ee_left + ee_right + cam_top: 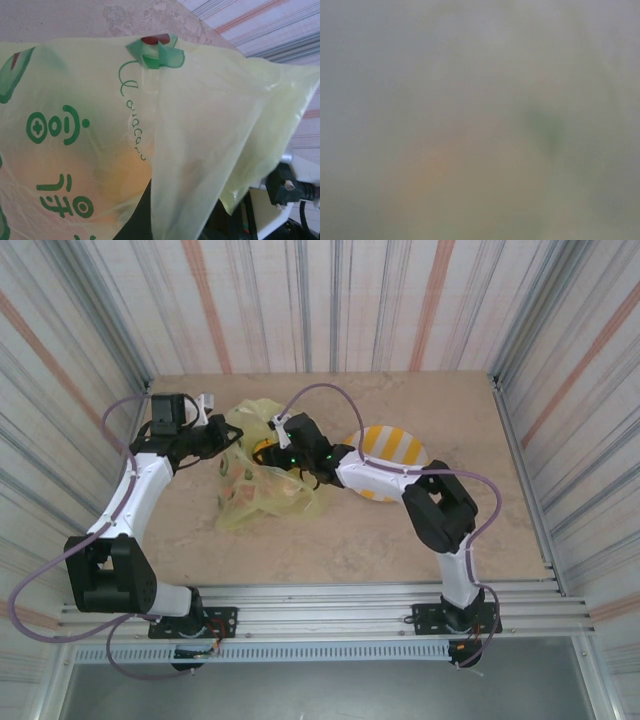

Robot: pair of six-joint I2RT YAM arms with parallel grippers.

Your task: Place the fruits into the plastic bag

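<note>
The yellow-green plastic bag (262, 480) lies crumpled left of the table's middle, with orange fruits (240, 481) showing dimly through its film. My left gripper (222, 435) is shut on the bag's upper left edge and holds it up. In the left wrist view the bag (200, 125) drapes across the lens, with an orange fruit (112, 172) glowing behind the film. My right gripper (277, 446) reaches into the bag's mouth from the right, beside a yellow-orange shape (263, 451). Its jaws are hidden. The right wrist view is a blur of film with an orange patch (435, 175).
The round yellow-and-white striped plate (395, 445) lies right of the bag, partly under the right forearm. Striped walls close in the table on three sides. The metal rail carrying both arm bases (330, 605) runs along the near edge.
</note>
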